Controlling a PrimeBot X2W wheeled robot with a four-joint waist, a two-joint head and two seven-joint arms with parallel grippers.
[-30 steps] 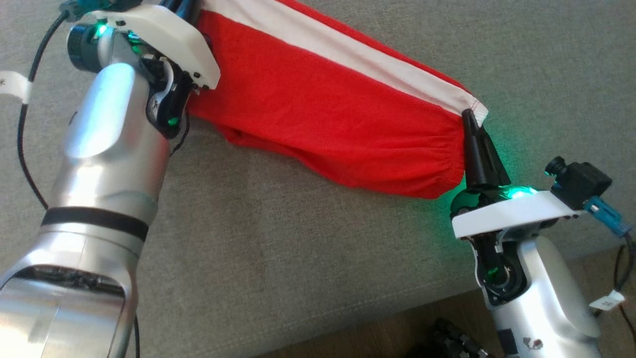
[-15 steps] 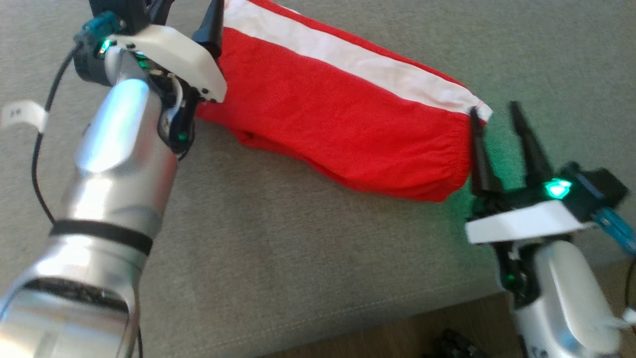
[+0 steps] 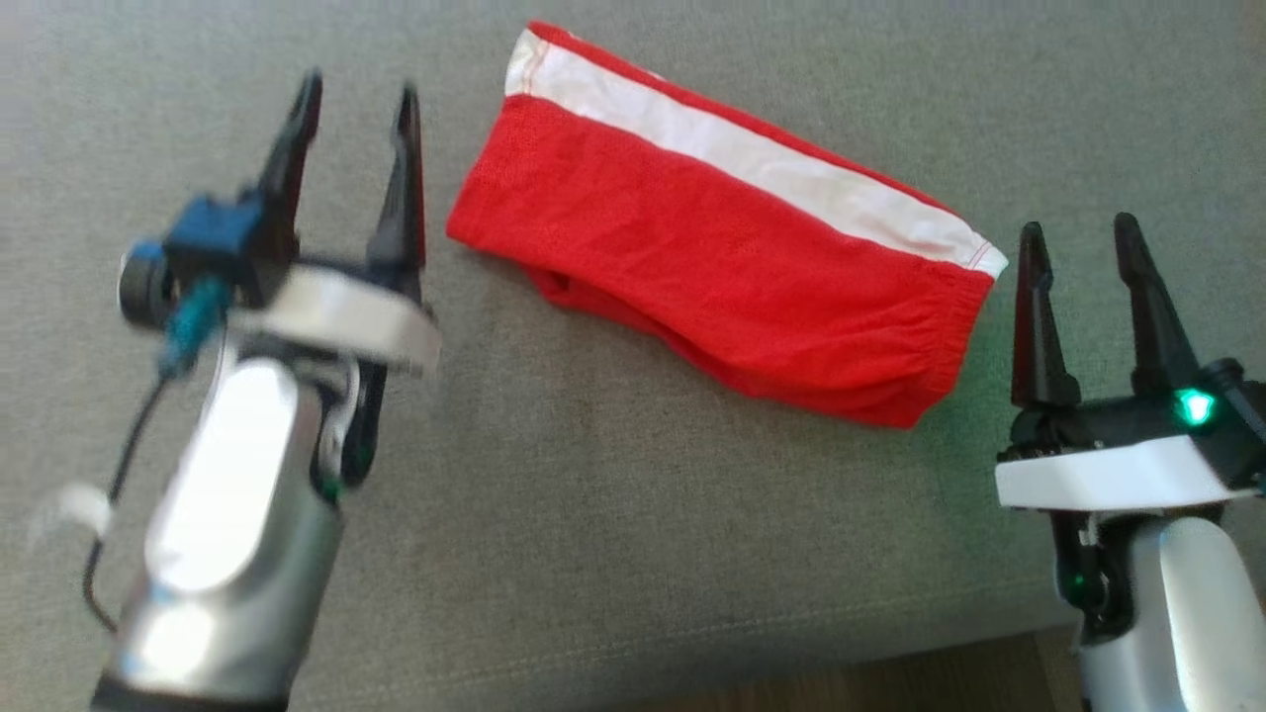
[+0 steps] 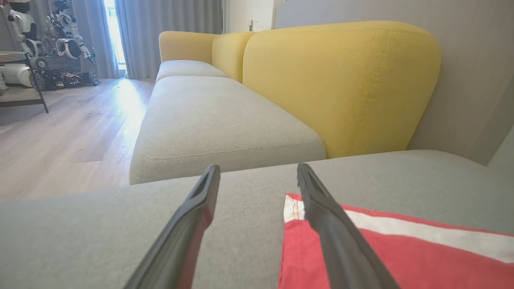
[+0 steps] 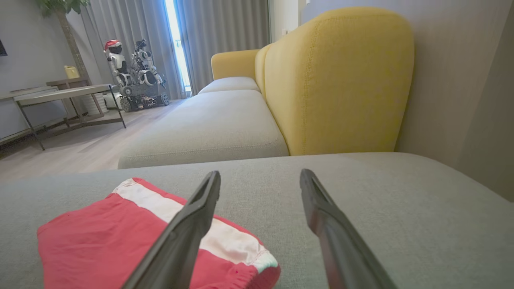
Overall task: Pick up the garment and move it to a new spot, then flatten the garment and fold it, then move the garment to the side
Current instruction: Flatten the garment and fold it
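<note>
Now the garment (image 3: 712, 287) lies folded on the grey cushion (image 3: 593, 534). It is a long red shape with a white band along its far edge, and in the head view it slants from upper left to lower right. Neither gripper holds it.

The left gripper (image 3: 358, 87) stands just beside the garment's left end, its two fingers spread wide with nothing between them. The right gripper (image 3: 1078, 227) stands just beside the right end, near the gathered hem and the corner of the white band, its jaws likewise wide and empty. Both point up the head view.

In the left wrist view the red cloth lies at the lower right, partly behind the right-hand finger. In the right wrist view it lies at the lower left, partly behind the left-hand finger.

Beyond the cushion stands a sofa with a yellow back (image 4: 341, 80) and a pale seat (image 4: 217, 116). Farther off, on the wood floor (image 4: 60, 136), are a low table (image 5: 60, 92), grey curtains (image 5: 225, 36) and another robot (image 5: 134, 72).
</note>
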